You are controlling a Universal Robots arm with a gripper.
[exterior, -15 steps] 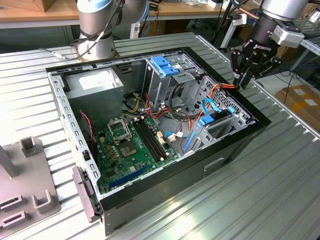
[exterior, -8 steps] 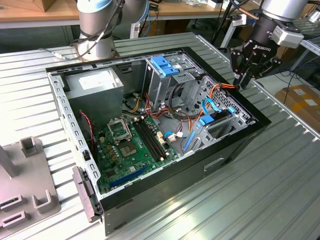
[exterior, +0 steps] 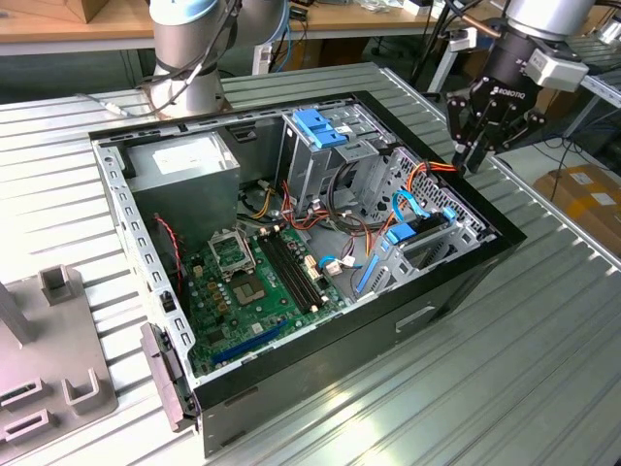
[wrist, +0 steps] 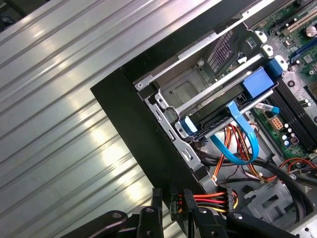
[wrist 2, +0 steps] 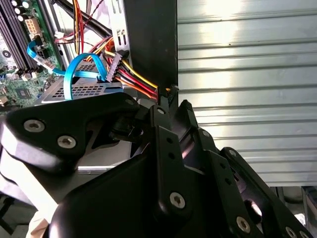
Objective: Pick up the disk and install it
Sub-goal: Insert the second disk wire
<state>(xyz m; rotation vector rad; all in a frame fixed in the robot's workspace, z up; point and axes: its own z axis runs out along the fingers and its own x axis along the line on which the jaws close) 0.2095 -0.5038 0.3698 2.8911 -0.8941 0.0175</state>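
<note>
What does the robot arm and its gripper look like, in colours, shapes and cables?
The arm is built of thick silver-grey tubes with rounded joints, one capped in light blue. The gripper is black, with jointed link fingers held by silver screws, below a silver-grey wrist with a small boxy module. Dark cables run near the wrist.

1. An open black desktop computer case (exterior: 456, 282) lies on its side on a ribbed metal table (exterior: 543, 369).
2. A green motherboard (exterior: 252, 291) covers the case floor, toward seven o'clock.
3. A grey power-supply box with a white label (exterior: 184, 170) sits toward ten o'clock.
4. A grey metal cage with a ribbed blue plastic cap (exterior: 315, 131) stands at twelve o'clock.
5. Blue flat cables (wrist: 237, 139) loop beside red, yellow and orange wires (wrist: 210, 198).
</note>
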